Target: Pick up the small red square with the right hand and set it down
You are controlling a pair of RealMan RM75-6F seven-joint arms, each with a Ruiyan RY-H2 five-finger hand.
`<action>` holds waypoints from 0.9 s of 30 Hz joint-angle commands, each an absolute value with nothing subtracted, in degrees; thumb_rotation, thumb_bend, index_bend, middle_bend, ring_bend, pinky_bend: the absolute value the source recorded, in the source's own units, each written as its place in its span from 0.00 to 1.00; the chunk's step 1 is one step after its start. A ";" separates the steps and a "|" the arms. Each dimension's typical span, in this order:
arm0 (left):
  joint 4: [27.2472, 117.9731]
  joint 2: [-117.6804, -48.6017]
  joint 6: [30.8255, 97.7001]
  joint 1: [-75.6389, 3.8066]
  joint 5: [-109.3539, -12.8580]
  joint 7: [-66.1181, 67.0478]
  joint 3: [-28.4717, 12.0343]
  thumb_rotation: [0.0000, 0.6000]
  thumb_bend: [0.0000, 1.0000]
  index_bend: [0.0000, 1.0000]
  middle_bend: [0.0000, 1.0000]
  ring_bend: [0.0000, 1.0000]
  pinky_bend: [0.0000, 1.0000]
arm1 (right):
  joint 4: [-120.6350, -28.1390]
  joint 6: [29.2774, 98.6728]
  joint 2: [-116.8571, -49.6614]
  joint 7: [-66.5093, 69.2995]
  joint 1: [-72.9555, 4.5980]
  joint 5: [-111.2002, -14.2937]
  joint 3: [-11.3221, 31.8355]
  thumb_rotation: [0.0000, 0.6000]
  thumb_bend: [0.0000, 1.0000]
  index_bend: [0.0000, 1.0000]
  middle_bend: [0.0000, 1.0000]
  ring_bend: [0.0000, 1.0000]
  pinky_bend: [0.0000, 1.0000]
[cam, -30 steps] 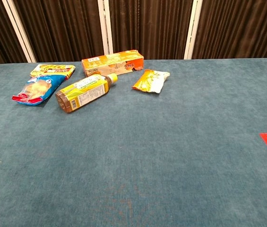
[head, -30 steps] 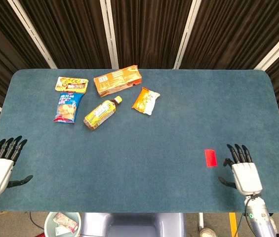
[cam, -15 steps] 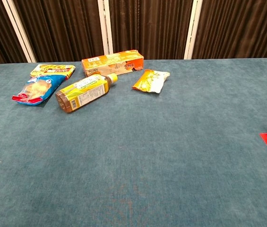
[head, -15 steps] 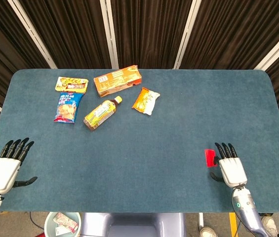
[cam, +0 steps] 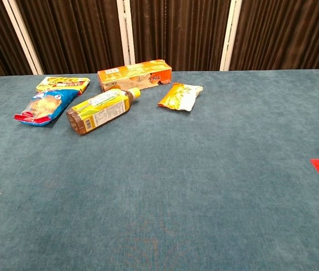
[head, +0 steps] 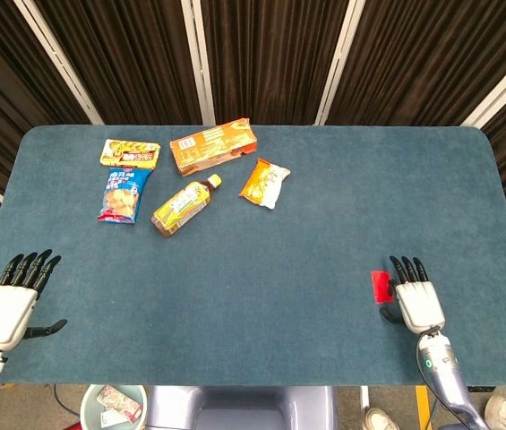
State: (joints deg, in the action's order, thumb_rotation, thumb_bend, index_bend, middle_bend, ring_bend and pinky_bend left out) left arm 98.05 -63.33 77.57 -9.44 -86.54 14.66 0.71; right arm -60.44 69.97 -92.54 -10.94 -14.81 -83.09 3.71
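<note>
Your blue surface (head: 324, 233) sits before dark curtains (head: 261, 54). Your left hand (head: 6, 309) hovers empty, fingers spread, at the near left edge. Far left cluster: snack bags (head: 125, 179), bottle (head: 184, 206), orange box (head: 213, 145), yellow packet (head: 264, 183). The small red square (head: 380, 287) lies flat near right, just beside your right hand (head: 414, 300), fingers apart, holding nothing.

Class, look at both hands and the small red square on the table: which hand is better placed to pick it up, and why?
The right hand. It sits open right beside the red square, while the left hand rests at the opposite end of the table.
</note>
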 commanded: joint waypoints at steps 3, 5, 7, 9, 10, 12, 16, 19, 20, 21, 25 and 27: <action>97.92 -63.51 77.17 -9.63 -86.03 14.88 0.61 0.84 0.07 0.00 0.00 0.00 0.00 | -58.94 69.09 -93.26 -10.45 -15.40 -82.70 3.68 1.00 0.27 0.52 0.04 0.00 0.00; 97.87 -63.55 77.01 -9.70 -85.87 14.91 0.58 0.84 0.07 0.00 0.00 0.00 0.00 | -58.62 68.95 -93.39 -10.42 -15.53 -82.62 3.65 1.00 0.27 0.52 0.04 0.00 0.00; 97.85 -63.59 76.83 -9.79 -85.68 14.91 0.57 0.84 0.07 0.00 0.00 0.00 0.00 | -58.38 68.80 -93.49 -10.41 -15.62 -82.46 3.65 1.00 0.27 0.52 0.04 0.00 0.00; 97.91 -63.59 76.65 -9.91 -85.49 14.98 0.49 0.84 0.07 0.00 0.00 0.00 0.00 | -58.32 68.74 -93.54 -10.40 -15.65 -82.35 3.65 1.00 0.27 0.52 0.04 0.00 0.00; 97.95 -63.60 76.59 -9.95 -85.42 15.04 0.46 0.84 0.07 0.00 0.00 0.00 0.00 | -58.30 68.74 -93.56 -10.43 -15.67 -82.34 3.63 1.00 0.27 0.52 0.04 0.00 0.00; 97.97 -63.61 76.48 -10.01 -85.29 15.10 0.44 0.84 0.07 0.00 0.00 0.00 0.00 | -58.38 68.72 -93.61 -10.51 -15.72 -82.33 3.55 1.00 0.27 0.52 0.04 0.00 0.00; 97.82 -63.65 76.53 -10.03 -85.23 15.02 0.43 0.83 0.07 0.00 0.00 0.00 0.00 | -58.33 68.43 -93.85 -10.81 -15.93 -82.11 3.54 1.00 0.27 0.52 0.04 0.00 0.00; 97.68 -63.67 76.58 -10.01 -85.24 14.88 0.49 0.84 0.07 0.00 0.00 0.00 0.00 | -58.23 68.29 -94.00 -10.82 -16.10 -82.00 3.55 1.00 0.27 0.53 0.04 0.00 0.00; 97.65 -63.68 76.58 -10.03 -85.22 14.86 0.48 0.84 0.07 0.00 0.00 0.00 0.00 | -58.12 68.15 -94.08 -10.80 -16.21 -81.95 3.57 1.00 0.28 0.53 0.05 0.00 0.00; 97.68 -63.70 76.59 -10.06 -85.19 14.86 0.43 0.83 0.07 0.00 0.00 0.00 0.00 | -57.96 68.00 -94.17 -10.79 -16.31 -81.91 3.57 1.00 0.28 0.54 0.05 0.00 0.00; 97.63 -63.76 76.64 -10.07 -84.95 14.94 0.34 0.84 0.07 0.00 0.00 0.00 0.00 | -57.25 67.20 -94.58 -10.73 -16.81 -81.80 3.50 1.00 0.34 0.54 0.05 0.00 0.00; 97.59 -63.81 76.66 -10.08 -84.85 15.01 0.31 0.84 0.07 0.00 0.00 0.00 0.00 | -57.01 67.04 -94.72 -10.68 -16.99 -81.76 3.51 1.00 0.35 0.54 0.05 0.00 0.00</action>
State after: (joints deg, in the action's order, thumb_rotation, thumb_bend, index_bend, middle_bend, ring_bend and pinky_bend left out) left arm 97.60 -63.81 76.67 -10.08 -84.85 15.01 0.31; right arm -57.05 67.09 -94.68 -10.71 -16.94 -81.78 3.51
